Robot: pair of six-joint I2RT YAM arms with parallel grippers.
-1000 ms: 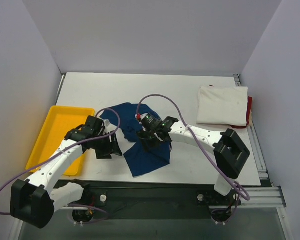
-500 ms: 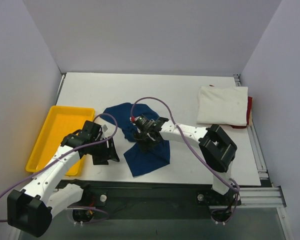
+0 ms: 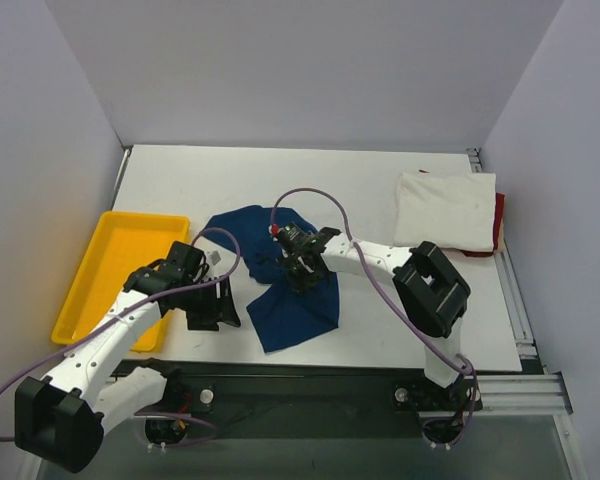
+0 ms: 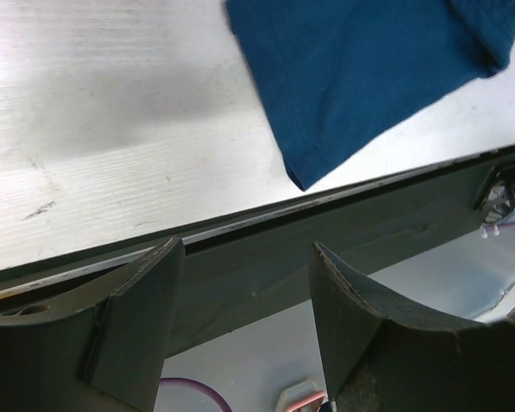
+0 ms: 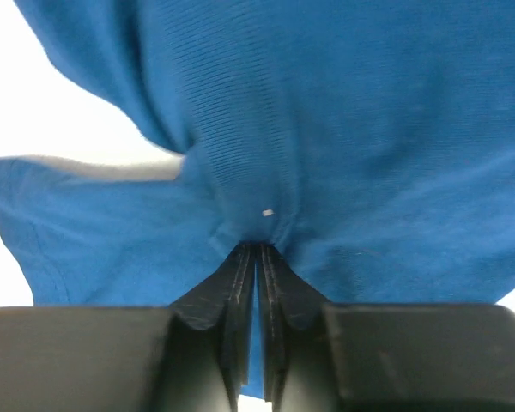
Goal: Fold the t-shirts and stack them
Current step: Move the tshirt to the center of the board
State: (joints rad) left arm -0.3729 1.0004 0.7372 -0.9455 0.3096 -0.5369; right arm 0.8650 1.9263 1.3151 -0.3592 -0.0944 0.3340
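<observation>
Navy blue shirt (image 3: 292, 318) is lying crumpled at the middle of the bench (image 3: 180, 180), so folding and stacking it are not yet done. The cream-white shirt (image 3: 445, 210) is sitting folded on the red shirt (image 3: 499, 215) at the far right. The right hand (image 5: 256, 249) is pinching a bunch of navy cloth, jaws closed on it. The left hand (image 4: 243, 249) is hovering wide open over the near bench edge, beside the shirt's corner, holding nothing.

This is a robotics lab cell: a flat white tabletop (image 3: 380, 180) boxed in by plain pale wall panels (image 3: 300, 70), edged with aluminium frame rails (image 3: 520, 320), carrying two white-and-black robot arms (image 3: 115, 325) (image 3: 370, 258) trailing purple cables (image 3: 310, 190).
</observation>
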